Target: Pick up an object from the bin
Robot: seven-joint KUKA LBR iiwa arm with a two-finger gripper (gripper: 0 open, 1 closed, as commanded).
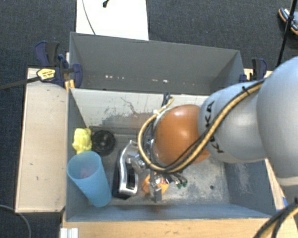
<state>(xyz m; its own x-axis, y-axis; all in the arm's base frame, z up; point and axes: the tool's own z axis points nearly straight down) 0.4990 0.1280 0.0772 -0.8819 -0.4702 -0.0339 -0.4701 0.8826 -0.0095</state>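
Robot arm (273,117), pale grey and thick, is seen reaching in from the right of the frame, with a rounded orange cover (176,130) at its wrist and looped cables around it. Beneath it, the grey metal bin (152,61) is set at centre frame, its floor scuffed and mostly bare on the right. A light blue plastic cup (92,180) is laid on its side in the lower left corner of the bin. Just to its right lies a silver-and-black metal object (125,174), stapler-like in shape. Above the cup, a black round disc-like thing (103,141) and a crumpled yellow lump (82,140) are placed side by side and touching. The gripper (158,188) is lowered close to the bin floor at lower centre, just right of the silver-and-black object, with a small orange piece (146,185) right beside it. Whether the gripper is released or clenched cannot be told, and nothing can be confirmed as grasped. The descent appears to be done; the grasp is not yet shown to be made, and the lift out of the bin is judged to be left.
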